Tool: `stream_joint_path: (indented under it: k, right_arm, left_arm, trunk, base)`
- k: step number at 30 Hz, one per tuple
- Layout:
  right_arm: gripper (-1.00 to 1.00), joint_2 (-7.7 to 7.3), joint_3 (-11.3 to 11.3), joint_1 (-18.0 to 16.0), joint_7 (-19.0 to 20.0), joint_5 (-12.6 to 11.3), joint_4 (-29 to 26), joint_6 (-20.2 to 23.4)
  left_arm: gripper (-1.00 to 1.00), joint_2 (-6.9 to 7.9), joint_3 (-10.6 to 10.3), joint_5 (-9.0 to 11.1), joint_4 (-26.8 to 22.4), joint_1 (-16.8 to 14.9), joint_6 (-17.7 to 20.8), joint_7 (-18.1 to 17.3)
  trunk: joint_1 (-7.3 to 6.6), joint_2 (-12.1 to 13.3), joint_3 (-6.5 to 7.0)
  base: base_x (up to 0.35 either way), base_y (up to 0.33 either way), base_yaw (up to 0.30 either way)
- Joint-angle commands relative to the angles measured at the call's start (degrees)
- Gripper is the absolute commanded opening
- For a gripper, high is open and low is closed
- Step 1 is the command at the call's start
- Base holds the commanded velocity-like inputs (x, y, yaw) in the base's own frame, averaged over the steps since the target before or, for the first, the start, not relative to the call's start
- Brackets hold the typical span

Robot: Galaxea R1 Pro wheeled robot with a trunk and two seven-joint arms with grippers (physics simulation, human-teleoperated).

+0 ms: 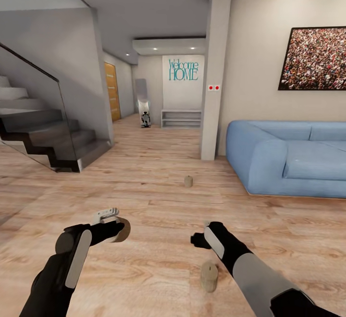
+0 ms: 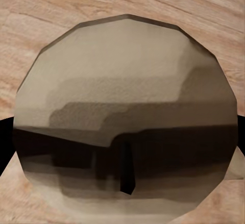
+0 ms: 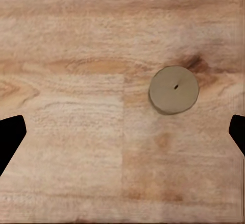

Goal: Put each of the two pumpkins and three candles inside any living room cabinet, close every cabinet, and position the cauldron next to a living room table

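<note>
The left gripper point(image 1: 117, 226), arm angled inward at lower left, clamped a candle point(image 1: 123, 229); the right gripper point(image 1: 199, 239) hung spread above another candle point(image 1: 209, 276)

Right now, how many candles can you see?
3: one candle held in the left tool, one on the floor under the right arm, one farther off near the pillar.

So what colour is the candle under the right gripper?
Pale tan candle, clearest in the right wrist view.
</note>
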Motion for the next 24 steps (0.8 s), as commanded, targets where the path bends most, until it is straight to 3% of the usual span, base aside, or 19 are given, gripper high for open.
stream_joint_path:
  k: [1, 11, 24]
  right_arm:
    - [1.0, -0.05, 0.42, -0.39, -0.52, -0.62, 0.81, 0.18]
    - [1.0, -0.19, 0.43, -1.38, -0.46, -0.5, 3.78, 0.28]
    - [1.0, -0.35, 0.43, -1.43, 0.98, -0.49, 3.01, 0.21]
  left_arm:
    - [-1.0, -0.09, 0.08, 0.56, -0.05, -0.04, 0.24, 0.51]
    - [-1.0, -0.18, -0.25, 0.51, -0.13, -0.04, 0.24, 0.47]
    - [-1.0, -0.19, -0.71, 0.8, 0.02, -0.05, 0.24, 0.46]
  trunk:
    - [-0.01, -0.03, -0.07]
    - [-0.01, -0.03, -0.07]
    - [0.33, -0.2, -2.95]
  base:
    - [0.036, 0.0, 0.0]
    - [0.006, 0.0, 0.0]
    - [0.0, 0.0, 0.0]
